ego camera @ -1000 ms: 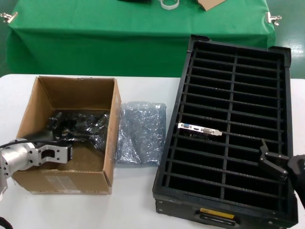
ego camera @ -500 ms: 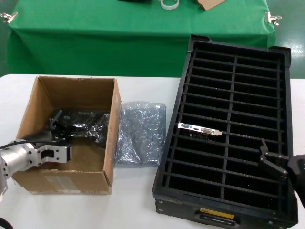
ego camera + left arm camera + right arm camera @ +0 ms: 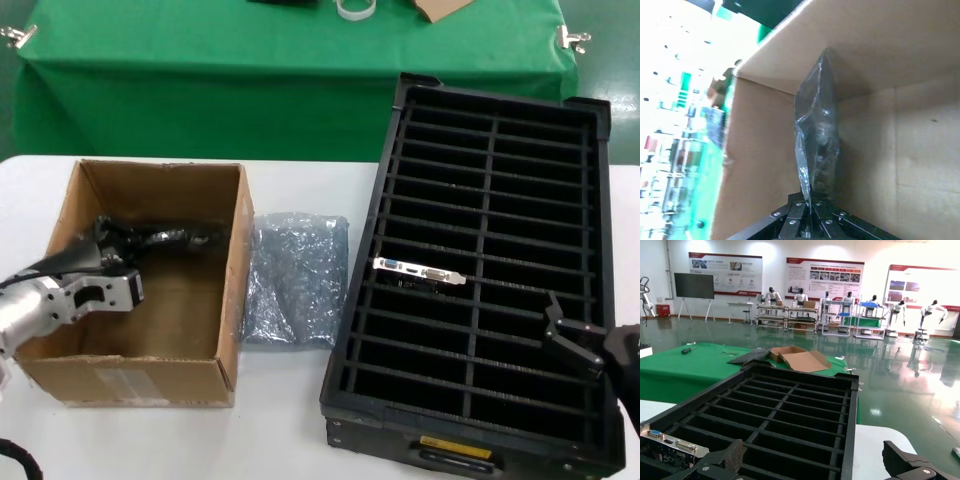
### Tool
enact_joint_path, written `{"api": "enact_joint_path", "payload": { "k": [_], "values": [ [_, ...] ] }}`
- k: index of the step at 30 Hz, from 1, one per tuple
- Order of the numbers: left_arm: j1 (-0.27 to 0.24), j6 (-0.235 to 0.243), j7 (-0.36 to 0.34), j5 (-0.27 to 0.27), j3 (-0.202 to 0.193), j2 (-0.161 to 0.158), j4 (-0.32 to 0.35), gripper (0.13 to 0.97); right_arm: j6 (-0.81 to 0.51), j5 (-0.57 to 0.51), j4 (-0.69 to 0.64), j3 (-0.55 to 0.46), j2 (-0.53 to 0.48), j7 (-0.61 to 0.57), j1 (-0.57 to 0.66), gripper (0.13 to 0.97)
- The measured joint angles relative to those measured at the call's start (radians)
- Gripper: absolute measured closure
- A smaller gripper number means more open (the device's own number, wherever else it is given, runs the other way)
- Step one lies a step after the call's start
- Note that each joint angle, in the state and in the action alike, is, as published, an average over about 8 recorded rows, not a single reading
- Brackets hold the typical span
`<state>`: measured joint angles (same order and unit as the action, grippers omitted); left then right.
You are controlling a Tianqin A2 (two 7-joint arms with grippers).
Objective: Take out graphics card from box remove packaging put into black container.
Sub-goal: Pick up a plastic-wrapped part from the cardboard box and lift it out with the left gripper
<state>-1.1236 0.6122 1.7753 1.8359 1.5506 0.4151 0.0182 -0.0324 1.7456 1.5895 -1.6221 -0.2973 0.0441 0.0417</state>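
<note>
— Though the bag blurs what it holds, where do we place the graphics card (image 3: 160, 238)?

— We see it inside the box (image 3: 233, 290), lifted off the floor near the far wall, wrapped in dark crinkly plastic. The left gripper (image 3: 100, 262) has its jaws closed tight on one end of the wrapped card; the left wrist view shows the fingers pinching the bag's edge (image 3: 810, 200). We cannot make out the board or its bracket through the wrap.

— And the right side?

— The right gripper (image 3: 572, 338) hangs over the near right part of the black container (image 3: 400, 130), jaws spread wide, holding nothing; its arm is cut off at the edge.

— Anything else?

— An empty grey-blue bag (image 3: 295, 275) lies on the white table (image 3: 280, 430) between box and container. Another card (image 3: 420, 271) stands in a middle slot, only its silver bracket showing.
</note>
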Motion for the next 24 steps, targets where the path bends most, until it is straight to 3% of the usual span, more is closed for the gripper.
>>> {"api": "enact_joint_path", "payload": {
  "k": [8, 13, 18, 24],
  "values": [
    [0.03, 0.111, 0.102, 0.075, -0.076, 0.028, 0.023, 0.958, 0.0, 0.0, 0.0, 0.0, 0.0, 0.0, 0.0, 0.129],
    [0.075, 0.165, 0.091, 0.105, -0.107, 0.043, 0.089, 0.958, 0.0, 0.0, 0.0, 0.0, 0.0, 0.0, 0.0, 0.129],
    [0.169, 0.176, -0.01, 0.12, -0.123, 0.054, 0.254, 0.958, 0.0, 0.0, 0.0, 0.0, 0.0, 0.0, 0.0, 0.129],
    [0.318, 0.135, -0.193, 0.126, -0.138, 0.066, 0.519, 0.958, 0.0, 0.0, 0.0, 0.0, 0.0, 0.0, 0.0, 0.129]
  ]
}}
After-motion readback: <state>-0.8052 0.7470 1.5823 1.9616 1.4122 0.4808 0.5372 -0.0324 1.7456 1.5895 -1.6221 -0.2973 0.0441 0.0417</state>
